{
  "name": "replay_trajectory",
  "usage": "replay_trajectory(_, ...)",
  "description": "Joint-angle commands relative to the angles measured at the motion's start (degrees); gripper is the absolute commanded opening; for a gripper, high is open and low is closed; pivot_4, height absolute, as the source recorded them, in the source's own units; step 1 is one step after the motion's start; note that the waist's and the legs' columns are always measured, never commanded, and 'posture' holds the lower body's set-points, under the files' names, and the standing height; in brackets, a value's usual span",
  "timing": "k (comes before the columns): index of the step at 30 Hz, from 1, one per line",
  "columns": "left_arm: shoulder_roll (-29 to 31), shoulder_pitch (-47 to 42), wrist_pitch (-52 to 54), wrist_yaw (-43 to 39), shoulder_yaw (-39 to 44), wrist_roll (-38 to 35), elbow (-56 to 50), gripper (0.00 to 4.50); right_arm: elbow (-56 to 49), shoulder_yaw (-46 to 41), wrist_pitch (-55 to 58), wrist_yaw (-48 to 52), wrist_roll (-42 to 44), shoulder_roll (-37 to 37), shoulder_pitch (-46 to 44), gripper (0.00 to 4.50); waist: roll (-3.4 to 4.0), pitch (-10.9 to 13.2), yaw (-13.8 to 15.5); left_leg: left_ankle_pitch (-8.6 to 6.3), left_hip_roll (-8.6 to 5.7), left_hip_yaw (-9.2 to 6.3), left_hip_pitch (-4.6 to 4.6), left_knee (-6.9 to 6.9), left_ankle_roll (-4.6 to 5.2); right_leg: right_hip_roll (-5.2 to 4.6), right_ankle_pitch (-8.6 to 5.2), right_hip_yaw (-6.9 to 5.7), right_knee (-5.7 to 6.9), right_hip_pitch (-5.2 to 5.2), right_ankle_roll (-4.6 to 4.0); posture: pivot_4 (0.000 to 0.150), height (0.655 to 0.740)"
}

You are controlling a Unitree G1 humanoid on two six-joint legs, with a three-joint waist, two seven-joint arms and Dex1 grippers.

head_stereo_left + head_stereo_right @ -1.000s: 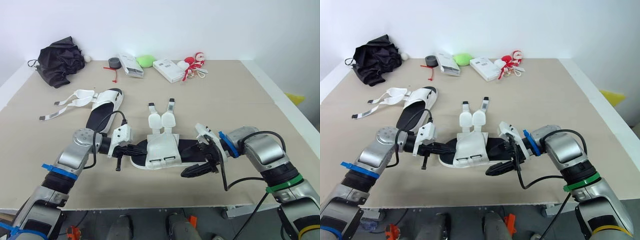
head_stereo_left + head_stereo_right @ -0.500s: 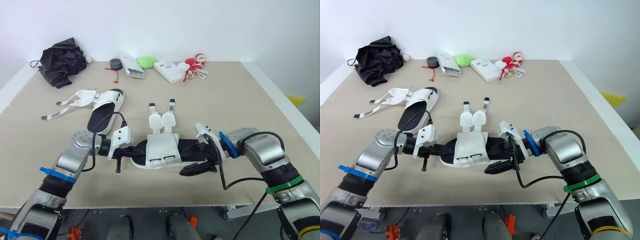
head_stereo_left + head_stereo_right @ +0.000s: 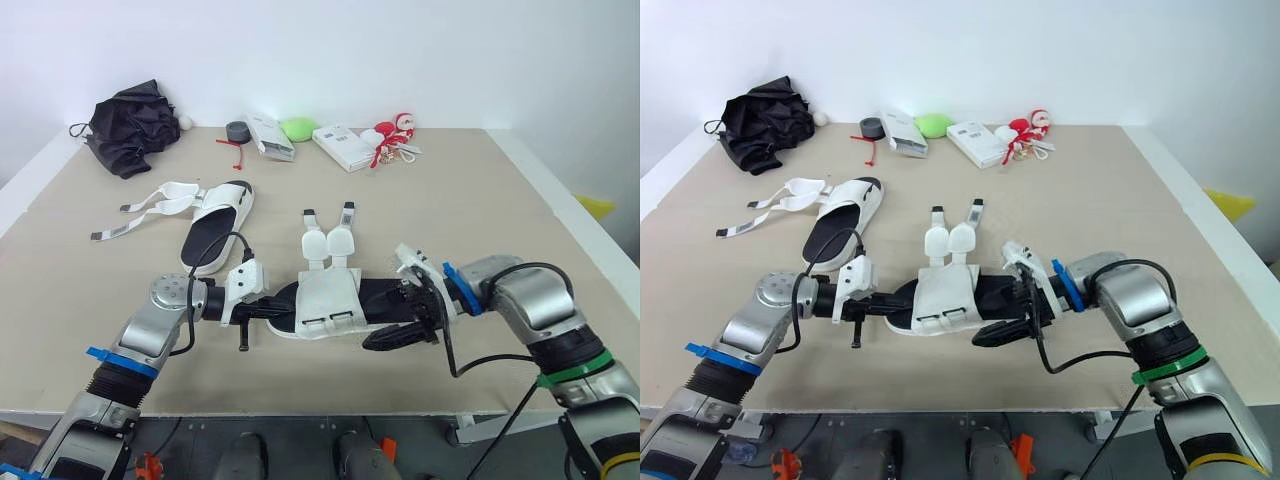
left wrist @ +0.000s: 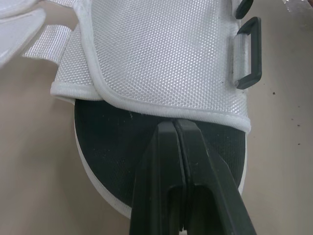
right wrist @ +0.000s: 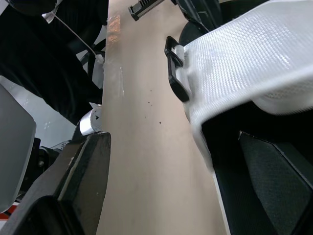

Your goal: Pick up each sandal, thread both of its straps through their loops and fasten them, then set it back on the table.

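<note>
Sandal flat on the table, flanked end to end by both grippers, straps not yet threaded.

The near sandal (image 3: 325,305) lies close to the near edge of the table (image 3: 480,220), long axis running left to right. Its two straps (image 3: 310,240) are flopped open toward the far side, and the black loops (image 4: 257,54) on its near side are bare. The left gripper (image 3: 270,309) sits at the left end, fingers clamped together with nothing between them, tips over the black footbed at the rim of the white upper. The right gripper (image 3: 398,322) is at the right end, fingers spread wide; whether they touch, I cannot tell. Both arms are equally close, so the left can stay at its end while the right goes to the straps on the far side. The second sandal (image 3: 215,215) lies far left, straps loose.
</note>
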Motion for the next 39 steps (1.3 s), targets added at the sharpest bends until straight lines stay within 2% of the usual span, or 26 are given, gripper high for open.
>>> replay_trajectory(1, 0.5, 1.4, -0.4, 0.2, -4.5, 5.8, 7.7, 0.00, 11.9, -8.8, 0.0, -0.6, 2.5, -0.7, -10.5, 4.47, 0.01, 0.0, 0.0, 0.00, 0.01, 0.00, 0.01, 0.00, 0.00, 0.00, 0.00, 0.00, 0.00, -0.01, 0.00, 0.150, 0.7380)
replay_trajectory(6, -0.2, -0.4, -2.1, -0.3, -4.9, 6.1, 9.8, 0.00, 29.4, -8.2, 1.1, -9.4, -2.4, 5.4, -21.4, 4.47, 0.13, 0.0, -0.1, 0.00, 0.01, 0.10, 0.04, 0.00, 0.00, -0.06, 0.02, 0.00, -0.01, -0.06, -0.04, 0.150, 0.7380)
replay_trajectory(8, -0.4, -0.7, -2.4, -0.4, -5.1, 6.2, 10.1, 0.00, 32.8, -6.6, 1.6, -10.9, -4.3, 7.6, -23.4, 4.47, 0.05, -0.1, -0.2, -0.01, 0.04, 0.11, 0.06, -0.01, -0.01, -0.06, 0.02, -0.01, -0.01, -0.03, -0.04, 0.150, 0.7380)
replay_trajectory(11, -0.6, -0.9, -2.7, -0.4, -5.2, 6.2, 10.2, 0.00, 36.9, -4.7, 0.8, -12.2, -6.5, 10.4, -24.9, 4.47, 0.17, -0.2, 0.0, -0.03, 0.05, 0.10, 0.17, -0.02, -0.05, -0.06, 0.03, -0.03, -0.04, 0.04, -0.05, 0.150, 0.7380)
replay_trajectory(14, -0.6, -1.0, -3.0, -0.2, -5.3, 6.0, 10.2, 0.00, 44.5, -4.1, -1.3, -12.7, -8.9, 13.4, -27.6, 4.47, 0.26, -0.2, 0.1, 0.05, 0.02, 0.25, -0.12, -0.04, 0.08, -0.16, 0.04, 0.02, -0.12, -0.03, -0.06, 0.150, 0.7380)
replay_trajectory(18, -0.5, -0.8, -3.2, -0.1, -5.0, 5.8, 9.8, 0.00, 52.5, -5.9, -3.5, -11.6, -9.6, 17.6, -31.7, 4.47, 0.26, -0.2, 0.0, 0.07, 0.03, 0.27, -0.14, -0.06, 0.11, -0.13, 0.04, 0.00, -0.13, -0.01, -0.05, 0.150, 0.7380)
replay_trajectory(29, -0.8, -0.2, -2.8, 0.6, -3.2, 4.3, 9.5, 0.00, 65.6, -16.5, -10.5, -21.0, -8.9, 28.8, -36.2, 4.47, 0.29, -0.2, -0.1, 0.07, 0.04, 0.18, -0.13, -0.10, 0.12, -0.10, 0.06, -0.06, -0.13, 0.04, -0.04, 0.150, 0.7380)
replay_trajectory(39, -1.1, 0.7, -2.4, 0.7, -2.8, 4.3, 8.0, 0.00, 68.9, -27.5, -16.7, -30.4, -6.3, 32.2, -39.8, 4.47, 0.31, -0.2, -0.3, 0.10, 0.04, 0.15, -0.14, -0.21, 0.15, -0.06, 0.13, -0.06, -0.12, 0.13, -0.08, 0.150, 0.7380)
